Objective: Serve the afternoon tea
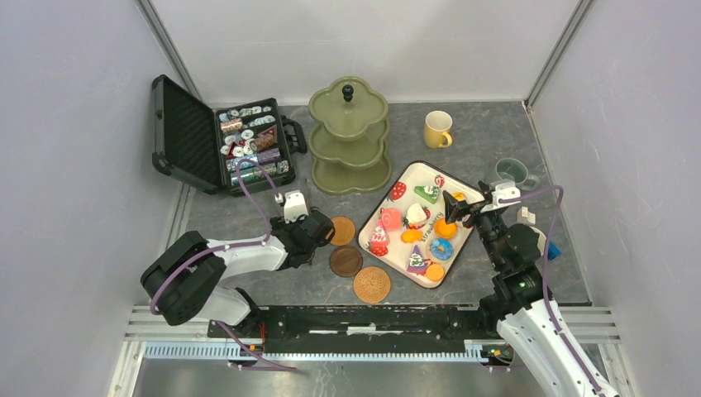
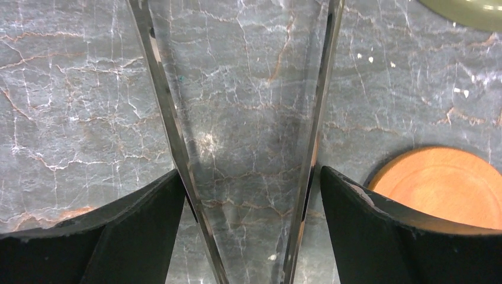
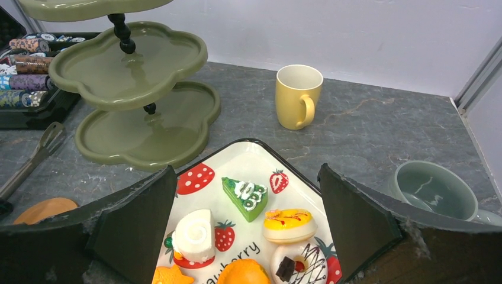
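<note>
1. The left end effector (image 2: 250, 177) is open around a pair of metal tongs (image 2: 169, 118), one finger beside each blade. The blades stand apart with nothing between them, over bare desk (image 2: 71, 89).
2. The right end effector (image 3: 247, 171) is wide open and holds nothing. It hangs over the right edge of the strawberry-print tray (image 3: 243, 158), touching none of the sweets.
3. Serving has, as I judge it, hardly begun. All the toy cakes and donuts (image 1: 390, 219) lie on the tray, and every tier of the olive-green three-tier stand (image 1: 349, 136) is bare.
4. The three coasters (image 1: 345, 261) lie in a row between the arms, with no mug on any of them.
5. The yellow mug (image 1: 436, 129) stands at the far side of the desk, and the grey-green mug (image 1: 512, 172) is near the right wall. I cannot make out a pink mug.
6. What is left is moving the sweets onto the stand and setting the mugs on the coasters.
</note>
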`<state>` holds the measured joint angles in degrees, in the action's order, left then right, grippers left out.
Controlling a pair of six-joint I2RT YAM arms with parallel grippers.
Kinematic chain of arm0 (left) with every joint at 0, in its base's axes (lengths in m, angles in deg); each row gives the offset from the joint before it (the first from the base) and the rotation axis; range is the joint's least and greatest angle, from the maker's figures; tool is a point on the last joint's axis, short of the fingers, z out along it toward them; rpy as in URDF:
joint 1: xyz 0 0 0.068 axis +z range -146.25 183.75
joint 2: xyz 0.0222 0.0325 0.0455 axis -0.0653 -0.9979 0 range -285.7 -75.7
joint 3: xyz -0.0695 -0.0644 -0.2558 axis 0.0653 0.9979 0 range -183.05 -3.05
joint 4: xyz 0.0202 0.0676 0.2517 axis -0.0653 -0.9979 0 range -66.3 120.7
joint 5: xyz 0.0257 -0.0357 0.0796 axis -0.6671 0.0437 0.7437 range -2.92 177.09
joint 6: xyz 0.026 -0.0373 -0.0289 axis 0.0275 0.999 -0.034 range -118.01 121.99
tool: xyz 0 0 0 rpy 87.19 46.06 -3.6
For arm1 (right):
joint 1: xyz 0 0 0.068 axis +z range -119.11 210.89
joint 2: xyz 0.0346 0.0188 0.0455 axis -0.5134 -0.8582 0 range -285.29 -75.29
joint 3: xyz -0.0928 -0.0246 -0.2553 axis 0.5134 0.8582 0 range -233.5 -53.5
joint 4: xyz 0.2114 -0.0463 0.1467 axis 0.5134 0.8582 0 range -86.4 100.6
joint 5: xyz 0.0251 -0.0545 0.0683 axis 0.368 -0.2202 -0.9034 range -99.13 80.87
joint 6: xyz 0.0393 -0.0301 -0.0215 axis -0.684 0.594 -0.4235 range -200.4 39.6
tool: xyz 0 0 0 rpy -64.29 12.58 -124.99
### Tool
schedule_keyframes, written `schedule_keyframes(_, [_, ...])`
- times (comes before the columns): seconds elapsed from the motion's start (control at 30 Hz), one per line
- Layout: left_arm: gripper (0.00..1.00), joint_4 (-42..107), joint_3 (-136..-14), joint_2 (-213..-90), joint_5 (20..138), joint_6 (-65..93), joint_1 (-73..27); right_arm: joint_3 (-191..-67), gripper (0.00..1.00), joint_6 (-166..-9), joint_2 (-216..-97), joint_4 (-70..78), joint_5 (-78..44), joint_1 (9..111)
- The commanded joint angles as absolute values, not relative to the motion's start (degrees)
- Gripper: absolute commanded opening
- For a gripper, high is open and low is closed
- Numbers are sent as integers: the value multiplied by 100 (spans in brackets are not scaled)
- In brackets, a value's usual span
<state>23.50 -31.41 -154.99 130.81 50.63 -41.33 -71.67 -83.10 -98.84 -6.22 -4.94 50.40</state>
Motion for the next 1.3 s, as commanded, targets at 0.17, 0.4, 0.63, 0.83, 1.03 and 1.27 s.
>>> schedule_keyframes(0.17, [84, 2963, -3001, -15901, 13920, 5147, -4255, -7115, 98, -8267, -9779, -887, -350, 5124])
schedule_keyframes(0.4, [68, 2900, -2983, -15830, 13915, 5204, -4319, -7106, 98, -8267, -9737, -869, -330, 5129])
schedule_keyframes(0.63, [66, 1795, -3346, -15176, 13675, 5434, -4328, -7092, 98, -8260, -9680, -857, -293, 5148])
schedule_keyframes(0.83, [66, 777, -3550, -14054, 13077, 5156, -4321, -7075, 98, -8268, -9644, -870, -262, 5183])
schedule_keyframes(1.03, [64, -371, -4006, -13382, 12154, 4721, -4319, -7050, 98, -8290, -9649, -896, -260, 5201])
schedule_keyframes(1.27, [64, -1419, -4954, -13022, 11211, 4048, -4319, -7009, 98, -8320, -9592, -932, -284, 5209])
